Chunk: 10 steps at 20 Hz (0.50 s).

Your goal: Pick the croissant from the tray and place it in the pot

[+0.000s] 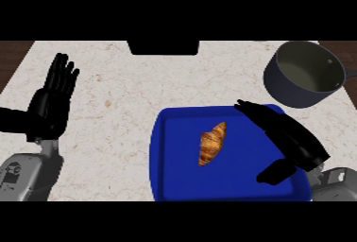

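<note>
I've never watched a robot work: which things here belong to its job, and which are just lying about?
Part of the job:
croissant
blue tray
pot
right hand, open beside the croissant

Not part of it:
left hand, resting open at the left
dark block at the counter's far edge

A big counter top of pale, cream-coloured stone with little brown specks [132,90] filled most of the view. At 9 o'clock and at 3 o'clock, along the top corners, strips of dark brown wood [12,59] showed past the stone's edges. At 12 o'clock a flat black block with square corners [163,47] sat at the far edge of the counter. The light was soft and even, and the stone looked bright all over, with only faint shadows.
</note>
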Available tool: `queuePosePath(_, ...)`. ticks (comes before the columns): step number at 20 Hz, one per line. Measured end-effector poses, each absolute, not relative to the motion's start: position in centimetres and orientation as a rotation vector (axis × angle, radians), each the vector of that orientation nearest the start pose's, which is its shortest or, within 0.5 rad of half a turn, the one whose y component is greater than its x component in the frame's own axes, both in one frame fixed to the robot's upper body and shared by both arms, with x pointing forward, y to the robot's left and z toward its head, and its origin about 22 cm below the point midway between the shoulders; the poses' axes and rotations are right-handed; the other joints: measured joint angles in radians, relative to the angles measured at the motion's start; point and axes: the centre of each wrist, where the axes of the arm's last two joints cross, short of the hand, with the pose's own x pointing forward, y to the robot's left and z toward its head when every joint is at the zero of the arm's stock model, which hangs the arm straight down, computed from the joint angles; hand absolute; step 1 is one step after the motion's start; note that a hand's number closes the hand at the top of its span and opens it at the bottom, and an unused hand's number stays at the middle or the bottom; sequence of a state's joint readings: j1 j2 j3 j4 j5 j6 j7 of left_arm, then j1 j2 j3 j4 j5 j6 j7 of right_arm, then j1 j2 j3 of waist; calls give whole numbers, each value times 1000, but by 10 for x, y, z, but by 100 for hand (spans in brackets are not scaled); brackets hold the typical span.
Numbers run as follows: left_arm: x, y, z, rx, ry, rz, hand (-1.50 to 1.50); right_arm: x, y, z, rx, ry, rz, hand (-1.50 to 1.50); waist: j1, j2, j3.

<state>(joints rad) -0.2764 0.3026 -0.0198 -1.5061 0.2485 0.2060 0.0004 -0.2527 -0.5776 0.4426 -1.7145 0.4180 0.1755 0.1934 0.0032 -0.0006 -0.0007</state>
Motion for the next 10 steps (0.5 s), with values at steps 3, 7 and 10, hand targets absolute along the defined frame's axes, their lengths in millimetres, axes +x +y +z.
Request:
queuePosePath(3, 305, 264, 76, 109, -1761, 44, 0, 267, -213, 86, -445, -1417, 1262, -150, 0, 0, 0)
queuePosePath(7, 302, 260, 83, 105, -1763, 47, 0, 266, -202, 73, -420, -1375, 1273, -150, -1, 0, 1)
queuePosePath(10, 299, 260, 80, 105, -1764, 44, 0, 270, -193, 63, -416, -1369, 1282, -150, -1, 0, 1)
